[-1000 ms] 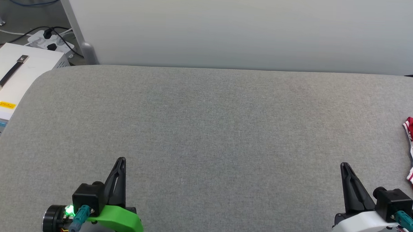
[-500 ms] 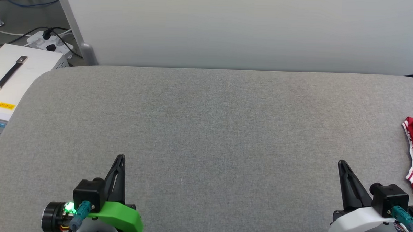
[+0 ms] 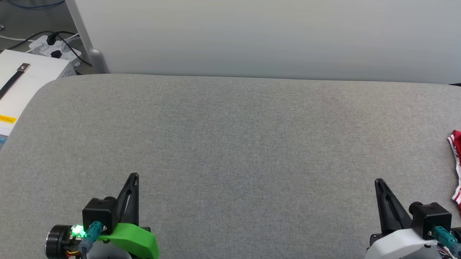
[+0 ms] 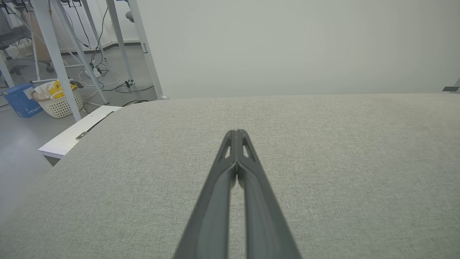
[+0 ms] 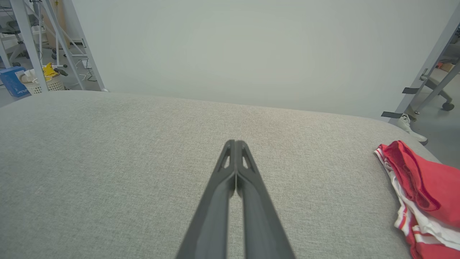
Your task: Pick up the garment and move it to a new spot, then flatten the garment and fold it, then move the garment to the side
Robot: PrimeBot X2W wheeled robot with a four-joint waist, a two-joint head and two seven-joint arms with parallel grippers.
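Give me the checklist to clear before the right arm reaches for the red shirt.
1. Garment located: ok. The garment lies folded on the table near its right edge, to the right of the right gripper.
2. Right gripper open for a grasp: not ok. Its fingers are pressed together.
3. Right gripper free of load: ok. It is shut on nothing.
4. Left gripper out of the way: ok. It is shut, holds nothing and sits far to the left.
5. Path to the garment: ok. Nothing lies between it and the right gripper.
6. Whole garment in sight: not ok. The frame edges cut it off.
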